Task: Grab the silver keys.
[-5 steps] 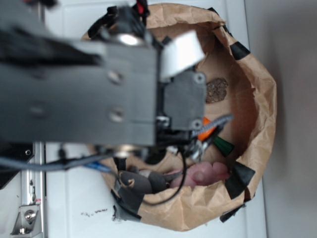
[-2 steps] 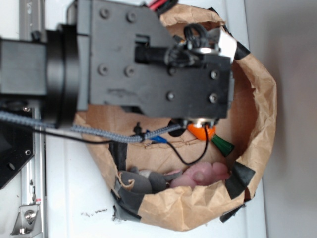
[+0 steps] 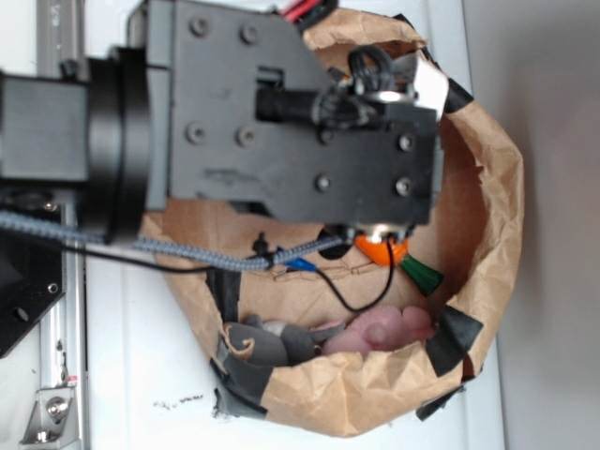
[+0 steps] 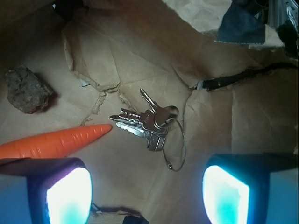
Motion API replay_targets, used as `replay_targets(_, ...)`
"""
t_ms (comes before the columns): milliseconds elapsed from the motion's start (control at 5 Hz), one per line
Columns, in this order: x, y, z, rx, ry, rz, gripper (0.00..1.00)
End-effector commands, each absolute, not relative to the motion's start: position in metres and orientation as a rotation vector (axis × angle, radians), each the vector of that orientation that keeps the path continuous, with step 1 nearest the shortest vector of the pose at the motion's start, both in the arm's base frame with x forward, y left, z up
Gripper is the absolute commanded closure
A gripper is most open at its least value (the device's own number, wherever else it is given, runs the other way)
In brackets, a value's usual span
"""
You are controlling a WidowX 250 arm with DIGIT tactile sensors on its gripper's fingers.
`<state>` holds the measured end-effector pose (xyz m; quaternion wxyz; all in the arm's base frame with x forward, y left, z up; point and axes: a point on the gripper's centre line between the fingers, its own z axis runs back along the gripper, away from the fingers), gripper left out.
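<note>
- On my wrist feed the small bunch of shiny silver keys (image 4: pixel 148 122) lies flat on the crumpled brown paper floor of the bag (image 4: pixel 140 60), near the middle of the view, with its thin wire loop (image 4: pixel 174 150) trailing toward the camera.
- The gripper (image 4: pixel 147 196) hangs above with its two glowing pads spread wide, one at the lower left and one at the lower right; nothing sits between them, and the keys lie just beyond the gap.
- A pointed orange carrot (image 4: pixel 56 141) lies to the left of the keys, its tip near the key blades but not touching them.
- A rough brownish-grey rock (image 4: pixel 27 89) rests at the far left, well apart from the keys.
- A strip of black tape (image 4: pixel 243 77) crosses the paper at the upper right.
- From the exterior view, my black arm housing (image 3: pixel 281 122) covers most of the brown paper bag (image 3: pixel 487 187), so the keys are hidden there.
- I can see the carrot's orange end (image 3: pixel 380 247) with its green top (image 3: pixel 422 275) beneath the arm, and a pink soft toy (image 3: pixel 380 331) against the bag's lower wall.
</note>
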<state>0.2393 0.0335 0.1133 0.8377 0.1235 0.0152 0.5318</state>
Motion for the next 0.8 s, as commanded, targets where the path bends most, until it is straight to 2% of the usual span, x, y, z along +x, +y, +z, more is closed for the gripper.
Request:
replay_targets(0, 0.23, 0.048, 0.127, 0.246, -0.005, 1.157, 0.0)
replay_targets(200, 0.251, 0.049, 0.101, 0.212, 0.023, 1.026, 0.0)
replay_targets(400, 0.254, 0.057, 0.088, 0.183, 0.018, 0.954, 0.0)
replay_targets(600, 0.241, 0.073, 0.083, 0.216, 0.065, 0.906, 0.0)
